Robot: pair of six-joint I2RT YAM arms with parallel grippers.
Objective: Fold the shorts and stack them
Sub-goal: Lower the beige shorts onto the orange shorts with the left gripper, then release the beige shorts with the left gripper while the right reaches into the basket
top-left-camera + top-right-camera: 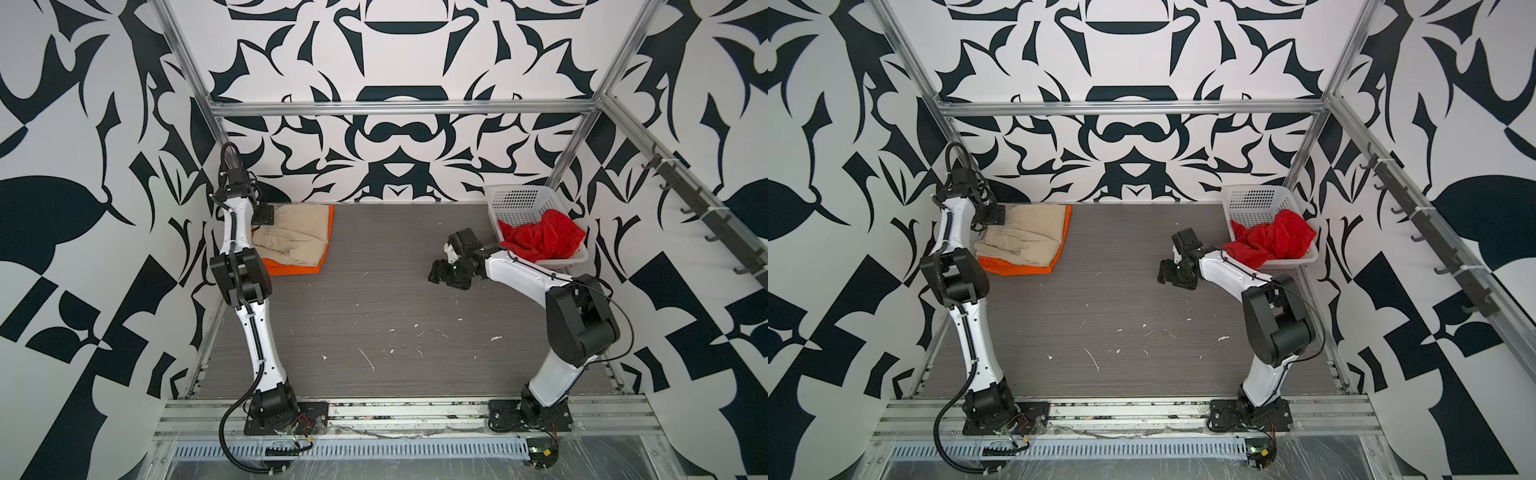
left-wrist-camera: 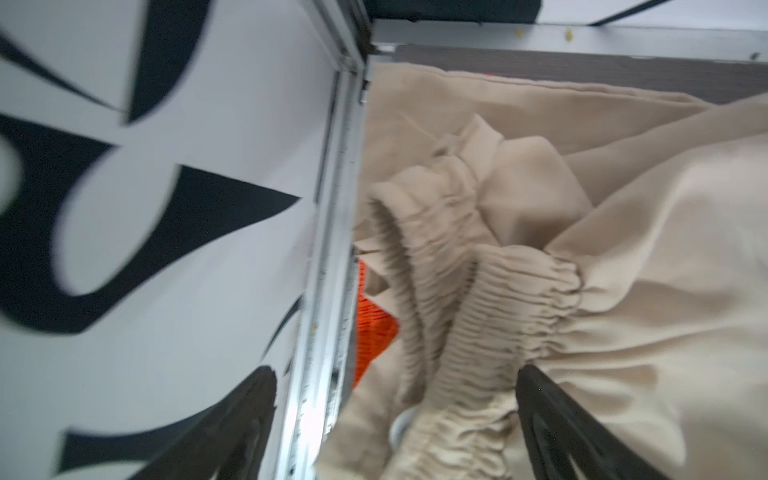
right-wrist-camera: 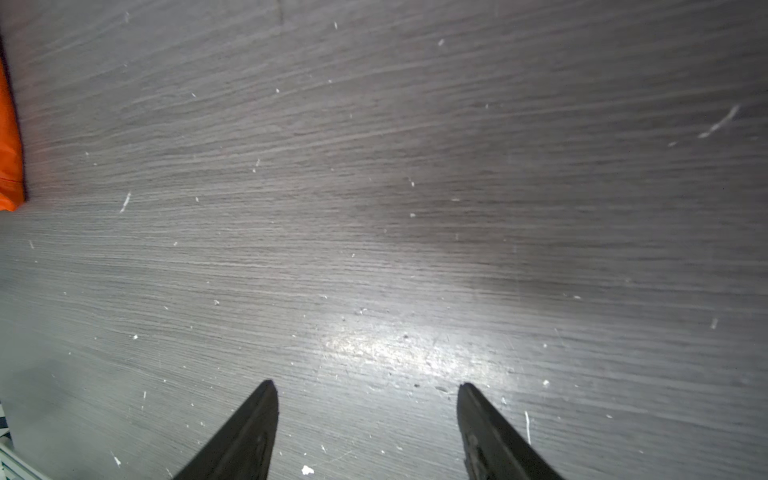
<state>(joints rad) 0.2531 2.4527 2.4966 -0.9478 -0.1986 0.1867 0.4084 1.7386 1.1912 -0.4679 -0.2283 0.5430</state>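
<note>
Folded beige shorts [image 1: 291,232] [image 1: 1030,237] lie on top of folded orange shorts [image 1: 291,270] [image 1: 1017,268] at the far left of the table. My left gripper [image 1: 264,216] [image 2: 395,374] hangs over their far left corner, open. Its fingers stand wide apart on either side of the gathered elastic waistband [image 2: 478,316], with a strip of orange [image 2: 374,324] showing beneath. Red shorts [image 1: 540,237] [image 1: 1275,239] lie crumpled in the white basket [image 1: 515,199] [image 1: 1254,199]. My right gripper [image 1: 440,276] [image 1: 1167,274] [image 3: 365,384] hovers open over bare table, left of the basket, holding nothing.
The basket stands at the far right corner against the wall. A metal frame rail [image 2: 328,270] and the patterned wall run close beside the left gripper. A corner of the orange shorts [image 3: 8,145] shows in the right wrist view. The grey table [image 1: 374,311] has white scuffs.
</note>
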